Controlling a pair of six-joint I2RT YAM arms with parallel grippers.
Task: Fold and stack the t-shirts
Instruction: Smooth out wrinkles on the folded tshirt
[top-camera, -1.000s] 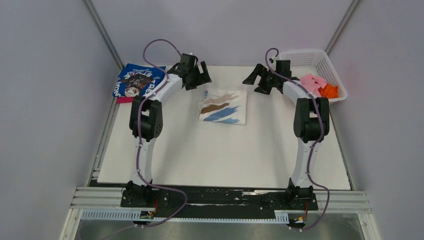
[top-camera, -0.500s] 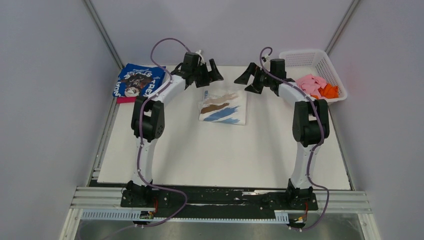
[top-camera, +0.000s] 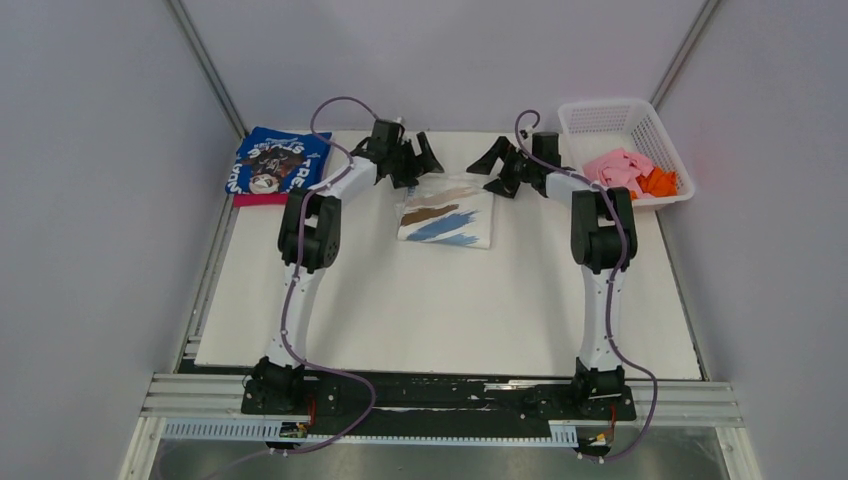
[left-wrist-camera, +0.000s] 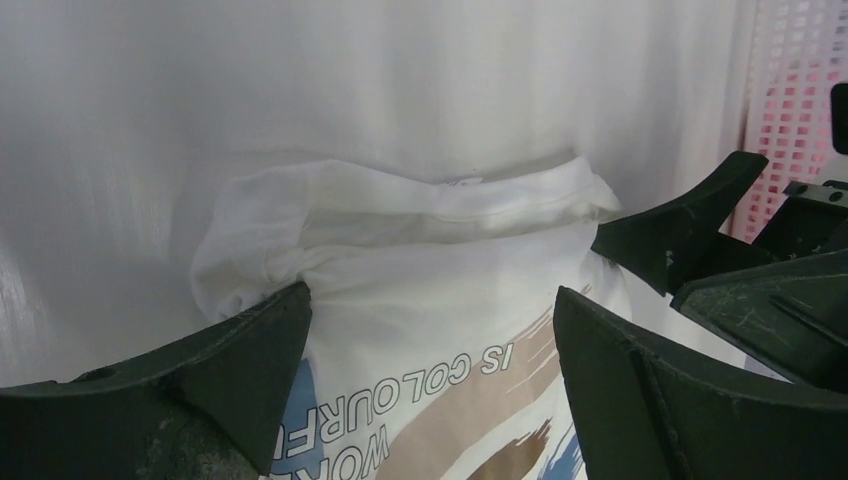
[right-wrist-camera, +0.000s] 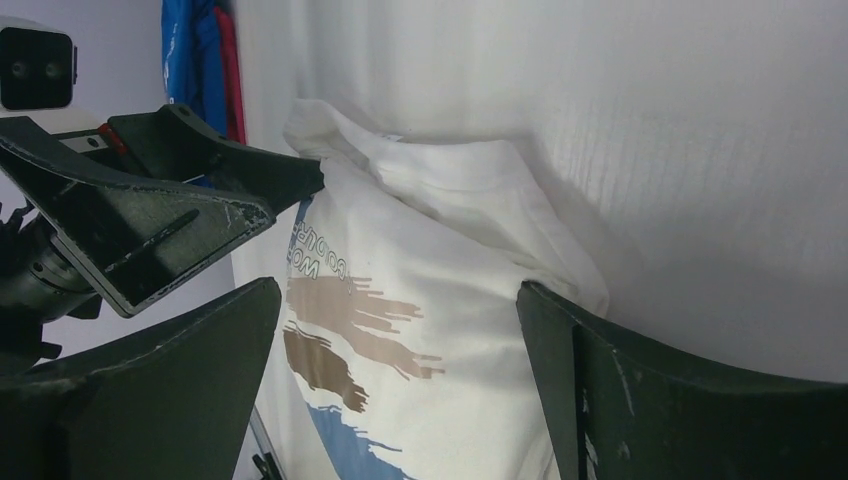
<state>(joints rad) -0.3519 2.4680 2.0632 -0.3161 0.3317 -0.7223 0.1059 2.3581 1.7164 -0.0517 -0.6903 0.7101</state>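
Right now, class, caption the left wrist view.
Open left gripper poised over the folded white t-shirt, right gripper alongside.

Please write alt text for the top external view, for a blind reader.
Over a white table, the left gripper and right gripper hang open at the far edge of a folded white t-shirt with blue and tan streaks. A blue t-shirt lies far left; a white basket far right holds pink cloth and orange cloth.
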